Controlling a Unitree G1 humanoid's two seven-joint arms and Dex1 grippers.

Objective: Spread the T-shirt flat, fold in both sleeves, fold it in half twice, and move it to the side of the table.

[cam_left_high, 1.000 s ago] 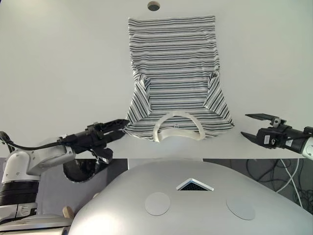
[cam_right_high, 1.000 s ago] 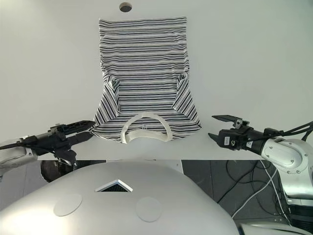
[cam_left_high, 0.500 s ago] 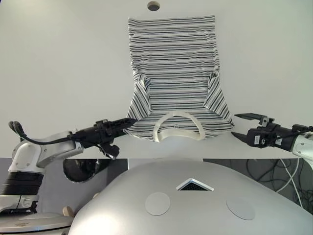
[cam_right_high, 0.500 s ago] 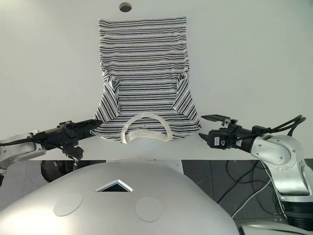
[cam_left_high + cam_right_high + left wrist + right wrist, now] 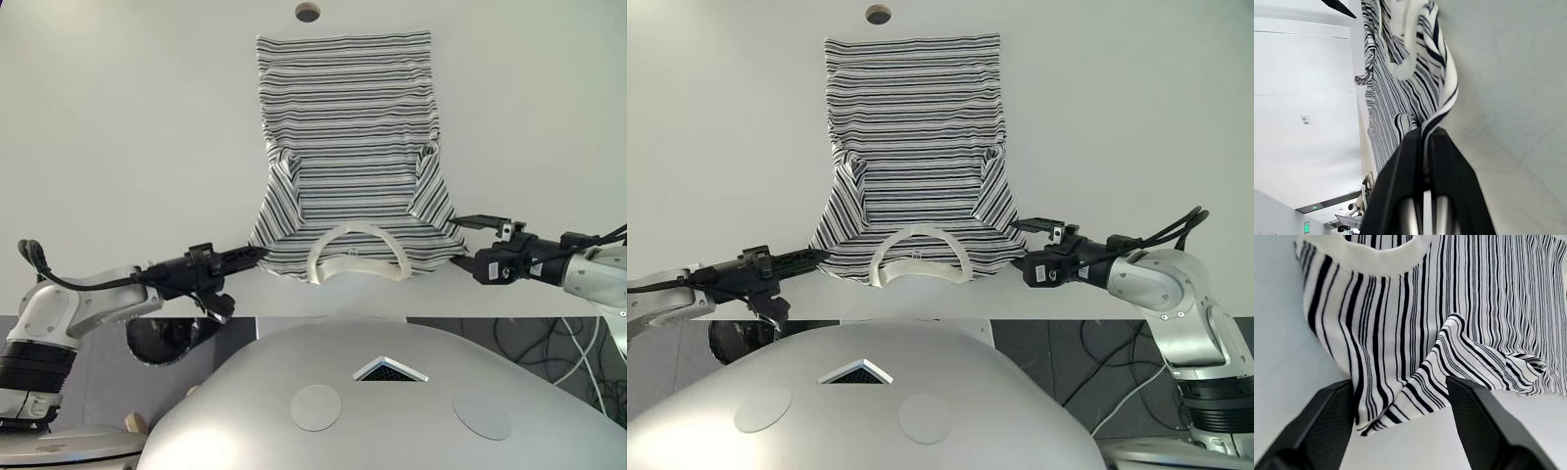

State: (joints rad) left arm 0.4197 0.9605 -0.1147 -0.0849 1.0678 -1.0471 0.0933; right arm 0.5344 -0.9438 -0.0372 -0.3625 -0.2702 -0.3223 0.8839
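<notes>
A black-and-white striped T-shirt (image 5: 348, 147) lies flat on the white table (image 5: 118, 147), its white collar (image 5: 355, 253) toward me and both sleeves folded in. My left gripper (image 5: 260, 252) is at the near left shoulder corner. In the left wrist view its fingers (image 5: 1410, 161) are pressed together on the shirt's edge (image 5: 1442, 105). My right gripper (image 5: 458, 240) is at the near right shoulder corner, open. In the right wrist view its two fingers (image 5: 1317, 421) stand on either side of that striped corner (image 5: 1400, 396).
A round hole (image 5: 308, 12) sits in the table just beyond the shirt's far hem. The table's near edge (image 5: 323, 315) runs right under both grippers. Wide bare table lies left and right of the shirt. Cables (image 5: 549, 343) lie on the floor at right.
The right gripper has moved inward along the table's near edge to the shirt's right shoulder corner. The left one now pinches its corner and the right one straddles the other.
</notes>
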